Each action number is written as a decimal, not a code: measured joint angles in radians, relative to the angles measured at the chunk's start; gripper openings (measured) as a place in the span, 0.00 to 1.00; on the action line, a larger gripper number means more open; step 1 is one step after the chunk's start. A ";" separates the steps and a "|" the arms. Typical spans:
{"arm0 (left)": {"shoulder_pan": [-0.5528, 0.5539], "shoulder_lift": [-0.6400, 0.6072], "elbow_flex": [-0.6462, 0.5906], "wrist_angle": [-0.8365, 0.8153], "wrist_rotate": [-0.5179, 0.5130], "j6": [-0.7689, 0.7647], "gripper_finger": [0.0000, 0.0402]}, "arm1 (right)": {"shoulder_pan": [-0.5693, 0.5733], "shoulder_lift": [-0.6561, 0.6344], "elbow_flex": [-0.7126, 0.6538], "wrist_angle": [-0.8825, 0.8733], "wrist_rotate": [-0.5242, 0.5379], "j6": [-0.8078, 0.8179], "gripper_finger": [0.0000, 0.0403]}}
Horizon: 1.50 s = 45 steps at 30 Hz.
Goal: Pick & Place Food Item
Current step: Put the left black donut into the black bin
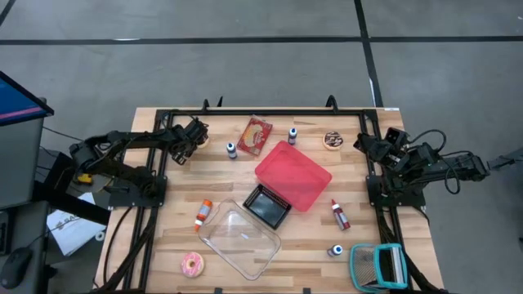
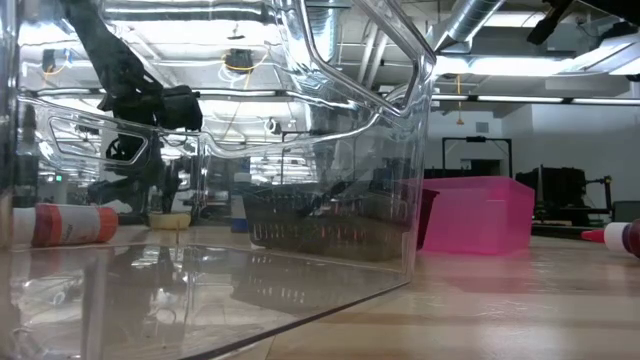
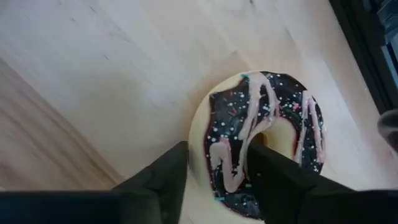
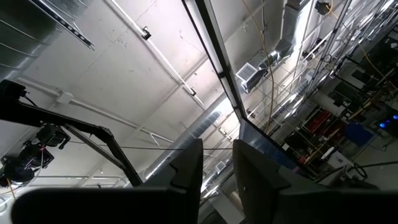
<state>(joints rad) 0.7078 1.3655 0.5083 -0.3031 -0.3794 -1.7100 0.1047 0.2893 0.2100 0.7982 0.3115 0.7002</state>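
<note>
Overhead light is even and bright in the high view; the wooden table [image 1: 310,245] reads clearly, and shadows under the objects are short and soft. The low view is heavily distorted: the clear container [image 2: 210,200] fills the near frame, bending and mirroring ceiling lamps, with strong glare streaks along its edges. Background there is soft. The left wrist view is well lit but blurred up close; the doughnut [image 3: 264,140] is slightly fuzzy, its shadow possibly falling beneath the fingers. The right wrist view faces bright ceiling fixtures, its foreground fingers dark and unfocused.
</note>
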 joint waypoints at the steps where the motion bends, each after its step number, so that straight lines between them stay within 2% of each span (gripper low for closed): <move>1: 0.000 0.000 0.000 0.001 0.000 0.002 0.33 | 0.000 0.000 0.000 0.000 -0.001 0.000 0.20; 4: -0.002 -0.003 0.000 0.022 -0.003 0.044 0.26 | 0.000 0.000 0.000 0.000 -0.005 0.000 0.20; 8: -0.021 -0.041 0.000 0.032 -0.002 0.122 0.21 | 0.000 0.000 0.000 0.004 -0.005 0.000 0.20; 16: -0.123 -0.237 0.000 -0.090 0.029 0.323 0.17 | 0.000 0.000 0.000 0.005 -0.008 -0.001 0.20; 21: -0.269 -0.397 0.000 -0.163 0.095 0.444 0.17 | 0.000 0.000 0.000 0.026 -0.011 -0.015 0.20; 25: -0.448 -0.479 0.000 -0.177 0.125 0.454 0.17 | 0.000 0.000 0.000 0.057 -0.014 -0.033 0.20; 28: -0.597 -0.497 0.000 -0.166 0.124 0.452 0.17 | 0.001 0.000 0.000 0.073 -0.016 -0.044 0.20; 32: -0.766 -0.476 0.030 -0.164 0.066 0.448 0.16 | 0.001 0.000 0.000 0.076 -0.023 -0.045 0.20; 36: -0.867 -0.411 0.128 -0.163 -0.013 0.505 0.11 | 0.001 0.000 0.000 0.079 -0.023 -0.045 0.20; 41: -0.884 -0.224 0.343 -0.171 -0.007 0.682 0.06 | 0.001 0.000 0.000 0.079 -0.025 -0.041 0.20; 45: -0.868 -0.030 0.539 -0.298 0.004 0.739 0.08 | 0.001 0.000 0.000 0.080 -0.049 -0.031 0.20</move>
<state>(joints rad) -0.1606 1.3353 1.0472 -0.6010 -0.3752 -0.9706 0.1055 0.2893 0.2100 0.8786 0.2625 0.6694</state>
